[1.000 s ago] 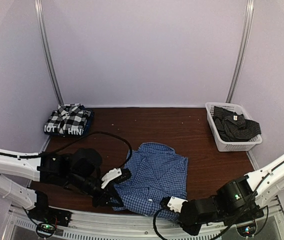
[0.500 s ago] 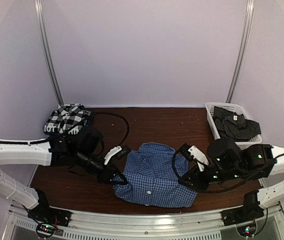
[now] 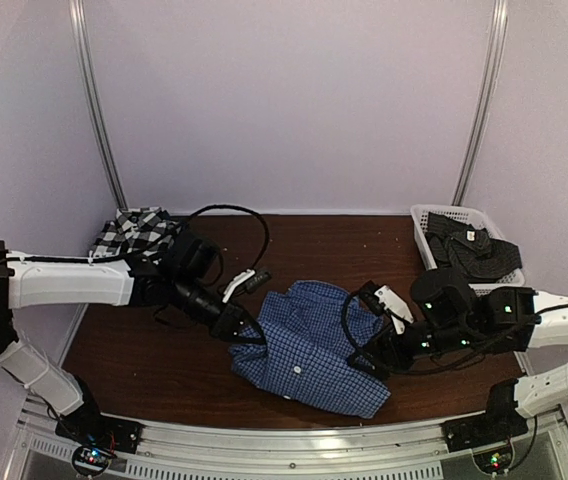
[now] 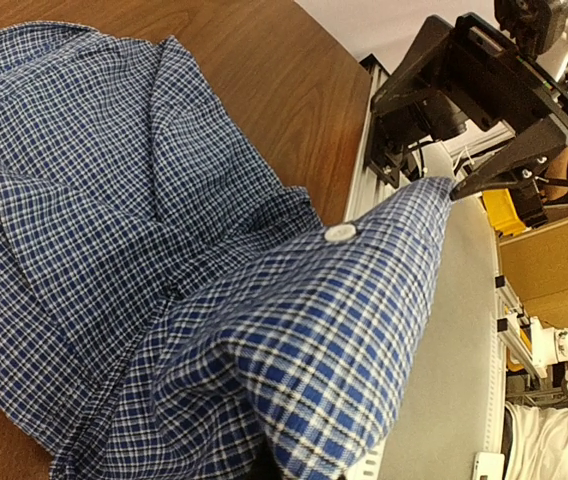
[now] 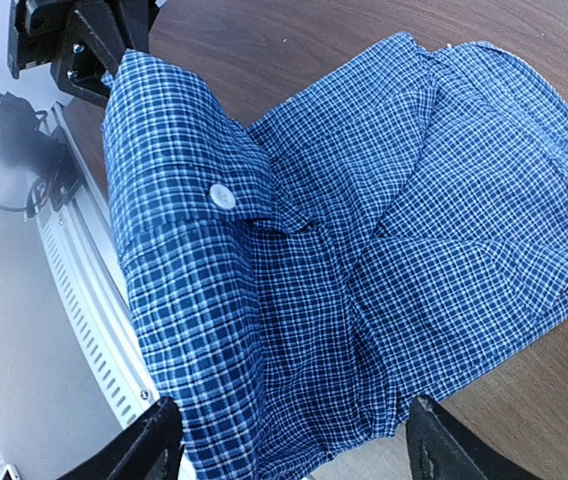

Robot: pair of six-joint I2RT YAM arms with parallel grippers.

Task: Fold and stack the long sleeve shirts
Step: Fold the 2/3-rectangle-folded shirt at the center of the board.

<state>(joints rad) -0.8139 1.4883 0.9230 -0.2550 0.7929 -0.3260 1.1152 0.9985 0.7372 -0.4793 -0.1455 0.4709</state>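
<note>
Blue fine-check collared button-up shirt [image 3: 309, 345] lies partly folded in the middle of the brown wooden table [image 3: 364, 250], between the two arms. The left gripper [image 3: 241, 325] sits at its left edge, clamped on a fold of the cloth. In the left wrist view that fold rises toward the camera, with a white button [image 4: 341, 232] on the raised flap. The right gripper [image 3: 369, 358] hovers over the shirt's right side. Its fingers [image 5: 154, 445] are spread wide and hold nothing.

The step in hand looks like folding the lower end up over the body. To do it well, the pinched edge should travel low and level across the shirt, so the layers beneath do not drag or bunch. The free right gripper could hold the flap's right side while it is laid. The left grip is best let go only once the flap lies flat.

A black-and-white plaid shirt [image 3: 136, 232] waits at the far left. A dark charcoal shirt [image 3: 474, 255] fills the white plastic basket [image 3: 442, 290].
</note>
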